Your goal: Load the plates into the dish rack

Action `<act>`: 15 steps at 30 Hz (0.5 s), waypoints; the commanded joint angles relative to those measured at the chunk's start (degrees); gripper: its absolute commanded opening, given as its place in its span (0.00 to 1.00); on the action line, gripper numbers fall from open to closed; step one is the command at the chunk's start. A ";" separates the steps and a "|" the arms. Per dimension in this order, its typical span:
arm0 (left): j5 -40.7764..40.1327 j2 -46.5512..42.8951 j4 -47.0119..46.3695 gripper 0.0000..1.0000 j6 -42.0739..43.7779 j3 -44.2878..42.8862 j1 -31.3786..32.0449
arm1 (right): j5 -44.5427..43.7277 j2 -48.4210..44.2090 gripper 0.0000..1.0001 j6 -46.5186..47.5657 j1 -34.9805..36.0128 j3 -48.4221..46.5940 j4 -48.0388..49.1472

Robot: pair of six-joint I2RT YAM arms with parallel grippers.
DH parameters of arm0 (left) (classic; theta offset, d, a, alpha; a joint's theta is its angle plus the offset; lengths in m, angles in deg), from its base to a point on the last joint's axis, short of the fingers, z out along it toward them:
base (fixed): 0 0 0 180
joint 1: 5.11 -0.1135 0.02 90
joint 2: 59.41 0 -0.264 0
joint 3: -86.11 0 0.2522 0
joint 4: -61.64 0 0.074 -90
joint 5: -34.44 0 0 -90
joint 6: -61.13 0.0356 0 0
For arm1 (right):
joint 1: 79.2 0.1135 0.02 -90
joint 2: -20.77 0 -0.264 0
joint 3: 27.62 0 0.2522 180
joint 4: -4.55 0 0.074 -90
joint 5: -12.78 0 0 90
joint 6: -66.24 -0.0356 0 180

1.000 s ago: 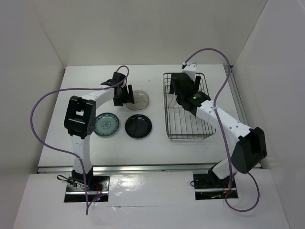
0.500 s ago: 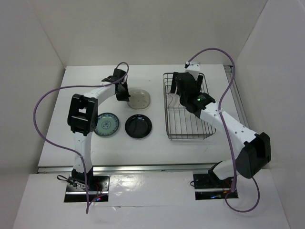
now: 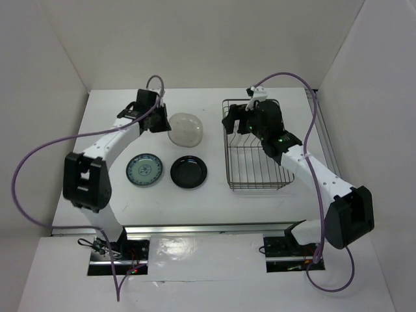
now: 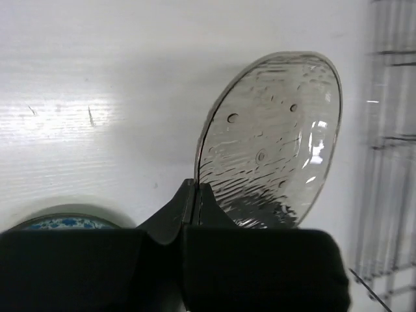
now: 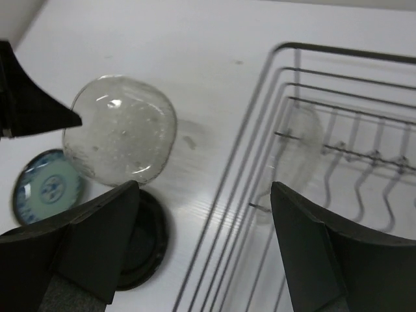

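1. The teal patterned plate [image 3: 144, 170] lies flat on the table [image 3: 214, 198].
2. My left gripper [image 4: 196, 198] is clenched on the clear glass plate's [image 4: 273, 143] rim, holding it tilted.
3. The black plate [image 3: 188, 171] lies flat beside the teal one.
4. My right gripper [image 5: 203, 187] gapes, released, over the dish rack's [image 3: 229, 162] far-left corner.

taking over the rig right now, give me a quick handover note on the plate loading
Left gripper: shut on the rim of the clear plate, which is tilted up from the table, left of the dish rack.
Right gripper: open and empty, above the rack's left edge.
Done: one pale plate stands among the rack's dividers.
Left: rack the clear plate, then the teal plate and black plate, both flat on the table.
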 commanded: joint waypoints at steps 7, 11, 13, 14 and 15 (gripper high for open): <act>21.11 -16.06 -13.77 0.00 5.99 5.83 -0.11 | 18.25 4.72 0.89 3.26 0.08 -4.60 11.26; 27.33 -16.07 -15.09 0.00 5.36 5.83 -0.11 | 20.10 5.25 0.87 1.95 0.08 -3.99 12.58; 29.37 -16.07 -16.32 0.00 4.67 5.83 -0.11 | 20.63 5.78 0.87 1.33 0.08 -3.47 13.37; 30.25 -16.07 -16.32 0.00 4.66 6.36 -0.11 | 20.63 5.78 0.86 0.80 0.08 -3.46 13.98; 32.00 -16.07 -17.11 0.00 3.79 6.36 -0.11 | 20.63 6.48 0.86 0.80 0.08 -3.46 13.99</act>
